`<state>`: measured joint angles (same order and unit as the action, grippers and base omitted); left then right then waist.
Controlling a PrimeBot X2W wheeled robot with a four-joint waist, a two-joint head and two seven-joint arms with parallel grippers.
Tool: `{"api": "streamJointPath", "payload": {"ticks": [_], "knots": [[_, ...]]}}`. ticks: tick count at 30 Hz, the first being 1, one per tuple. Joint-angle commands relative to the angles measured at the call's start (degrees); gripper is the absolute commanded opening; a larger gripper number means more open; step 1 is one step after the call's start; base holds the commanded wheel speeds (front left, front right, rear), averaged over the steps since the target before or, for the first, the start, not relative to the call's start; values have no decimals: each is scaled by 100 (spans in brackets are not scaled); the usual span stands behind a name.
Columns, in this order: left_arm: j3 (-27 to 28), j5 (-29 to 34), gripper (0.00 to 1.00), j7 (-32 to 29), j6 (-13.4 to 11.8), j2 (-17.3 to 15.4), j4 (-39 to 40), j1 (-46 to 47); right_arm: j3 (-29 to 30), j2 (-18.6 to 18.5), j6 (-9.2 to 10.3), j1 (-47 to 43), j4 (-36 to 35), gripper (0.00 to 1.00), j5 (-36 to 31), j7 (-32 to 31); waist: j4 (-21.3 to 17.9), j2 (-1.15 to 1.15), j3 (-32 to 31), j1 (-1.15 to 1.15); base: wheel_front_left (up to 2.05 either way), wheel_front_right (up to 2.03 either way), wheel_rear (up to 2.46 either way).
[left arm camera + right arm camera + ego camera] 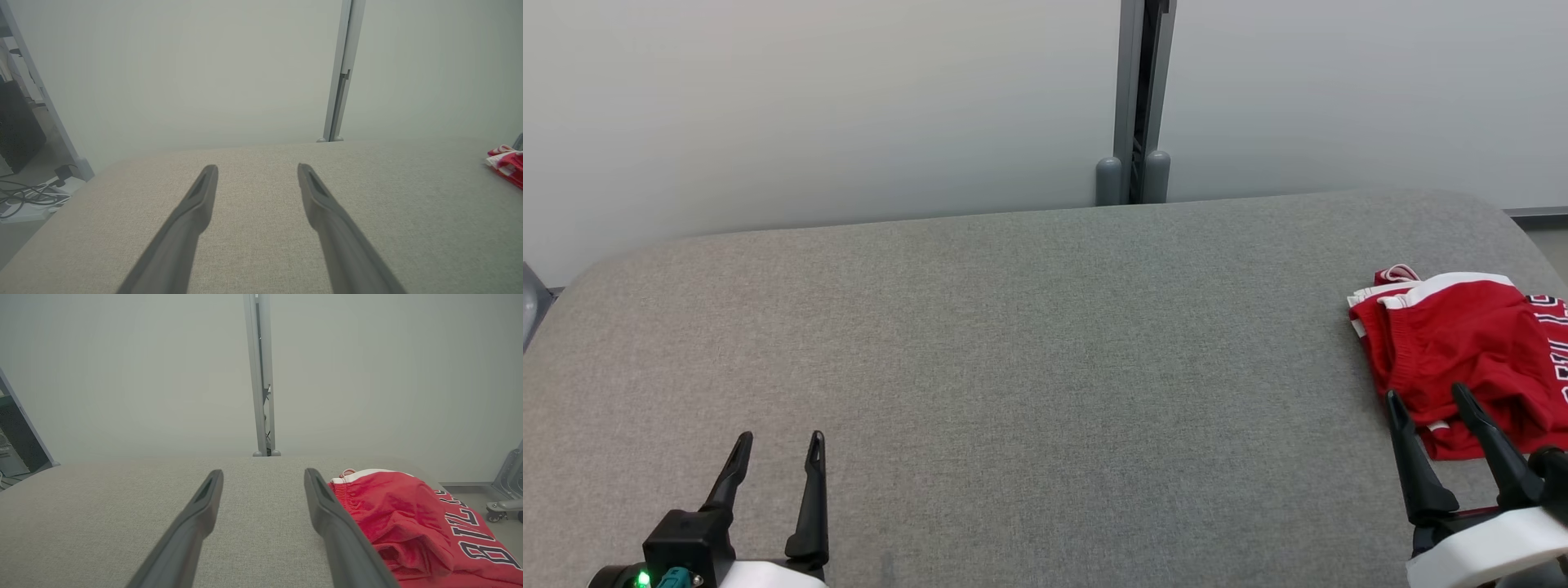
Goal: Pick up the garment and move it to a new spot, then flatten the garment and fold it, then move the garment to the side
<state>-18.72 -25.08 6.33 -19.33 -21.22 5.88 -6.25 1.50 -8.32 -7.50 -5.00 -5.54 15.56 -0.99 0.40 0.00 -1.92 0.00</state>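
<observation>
Head view, garment (1462,347) at right edge of table (1013,343)

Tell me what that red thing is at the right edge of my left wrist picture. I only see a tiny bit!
Observer: It's a red garment. The right wrist view shows dark letters printed on it.
Operator: Is the other gripper holding it?
Observer: No. The right gripper is open and empty, and the garment lies just beside it.
Operator: Is it flat yet?
Observer: No. The head view shows it bunched up near the right end of the grey table.
</observation>
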Motion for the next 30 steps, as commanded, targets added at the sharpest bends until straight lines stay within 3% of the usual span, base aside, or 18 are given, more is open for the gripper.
{"api": "streamJointPath", "payload": {"ticks": [1,5,6,30], "knots": [[17,-6,100,30,-25,-42,-24,90,24,-44,3,-24,-41,100,-22,-24,-7,0,3,0,0,0,0],[5,35,100,70,-28,-66,-53,122,50,-42,3,-41,-63,100,-49,-57,-15,0,12,0,0,0,0],[-8,20,0,46,-14,-11,-60,24,20,4,0,-9,-27,0,-8,-50,-15,0,12,0,0,0,0],[543,-1955,0,-198,755,516,-694,369,234,173,0,330,628,0,2181,-280,-19,0,50,0,0,0,0]]}}
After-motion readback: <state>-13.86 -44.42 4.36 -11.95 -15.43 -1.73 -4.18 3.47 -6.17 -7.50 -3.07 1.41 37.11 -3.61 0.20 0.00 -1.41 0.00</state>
